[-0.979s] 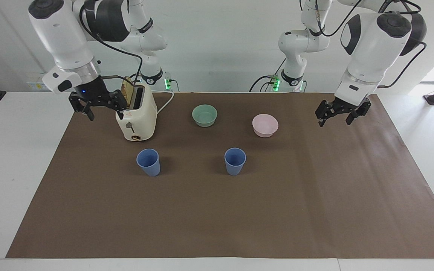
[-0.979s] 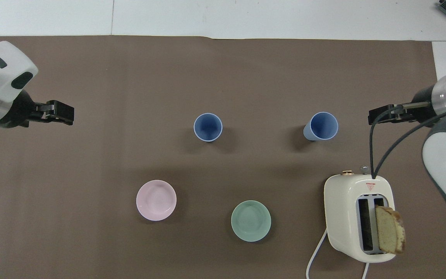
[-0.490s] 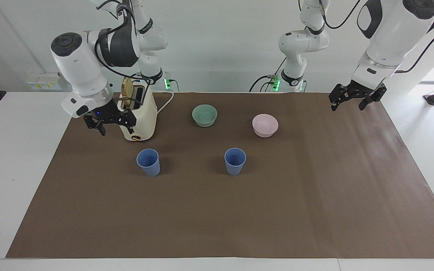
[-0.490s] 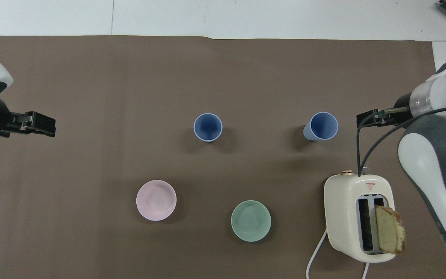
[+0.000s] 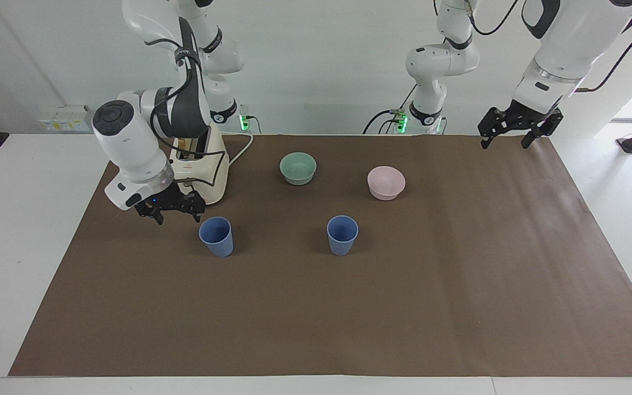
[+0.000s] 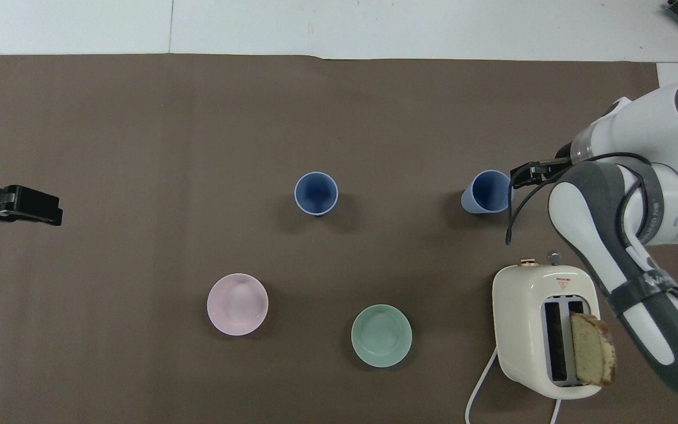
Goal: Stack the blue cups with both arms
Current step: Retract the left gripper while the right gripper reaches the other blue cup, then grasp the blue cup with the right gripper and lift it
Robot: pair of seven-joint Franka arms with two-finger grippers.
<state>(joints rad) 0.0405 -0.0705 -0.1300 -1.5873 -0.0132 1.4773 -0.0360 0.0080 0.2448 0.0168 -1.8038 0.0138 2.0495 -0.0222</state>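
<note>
Fingers spread and empty on right gripper [image 5: 170, 210], above rim height just beside nearer-arm blue cup [image 5: 216, 236] — could clip rim, tip it, with toaster [image 5: 202, 164] crowding close. Second blue cup [image 5: 342, 235] upright mid-mat. Left gripper [image 5: 519, 126] open, empty, rising over mat edge.

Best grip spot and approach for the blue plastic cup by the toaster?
Pinch the rim wall of the blue plastic tumbler from above: it stands upright, mouth open, tapering downward. The right hand is above rim height beside it, at the cream toaster end, so I'd use that.
</note>
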